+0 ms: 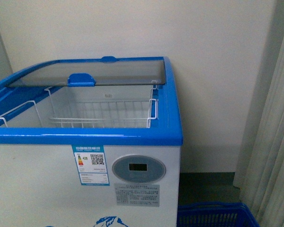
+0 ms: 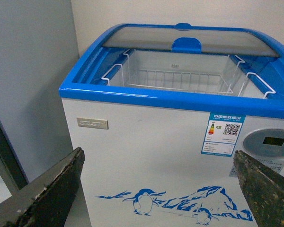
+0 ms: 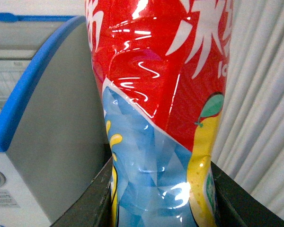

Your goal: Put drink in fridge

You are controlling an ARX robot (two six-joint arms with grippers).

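Cream wall [image 1: 217, 47] backs the fridge [image 1: 85, 184], with a pale curtain [image 1: 274, 142] hanging beside the fridge and a blue plastic basket [image 1: 213, 215] on the floor at the fridge's foot.

The fridge's glass lid [image 1: 113, 73] covers only the far half of the top. The near half is open above a white wire basket [image 1: 104, 113] that holds nothing visible, so the way in looks ready.

The drink [image 3: 156, 94] is outside the fridge, beside the fridge's side wall on the curtain side. The right gripper [image 3: 163, 189] holds it, with the dark fingers [image 3: 92, 203] pressed against the bottle's lower body. Its red cap is out of view.

The left gripper [image 2: 157, 156] faces the fridge's front panel, its fingers spread wide with nothing between them. Neither arm shows in the front view.

Picking up the drink appears done. By this reading, what remains is to raise the drink above the fridge's blue rim [image 1: 85, 138], carry it over the opening, lower it into the wire basket and let go.
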